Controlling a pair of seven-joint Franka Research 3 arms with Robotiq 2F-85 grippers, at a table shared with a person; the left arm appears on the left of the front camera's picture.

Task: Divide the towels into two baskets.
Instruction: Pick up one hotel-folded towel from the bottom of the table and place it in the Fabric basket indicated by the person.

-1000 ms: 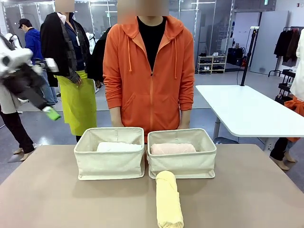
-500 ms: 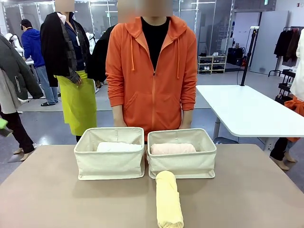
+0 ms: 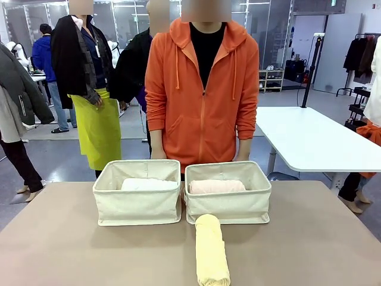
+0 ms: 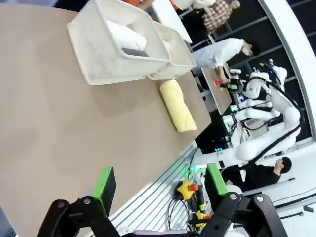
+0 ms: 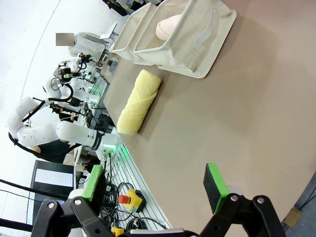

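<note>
Yellow towel (image 3: 212,250) on tabletop (image 3: 71,250) just in front of right basket (image 3: 227,207), long axis running basket-to-robot. Left end effector (image 4: 160,181) & right end effector (image 5: 153,183) both wide, empty, well back; right prob. nearer.

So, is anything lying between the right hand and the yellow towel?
No. In the right wrist view, just bare table lies between the open right hand and the yellow towel.

Two baskets (image 3: 137,208) (image 3: 238,205) and four towels: one white towel (image 3: 147,185), one dark grey towel (image 4: 134,51), one pink towel (image 3: 216,186), one yellow towel (image 3: 211,250).
</note>
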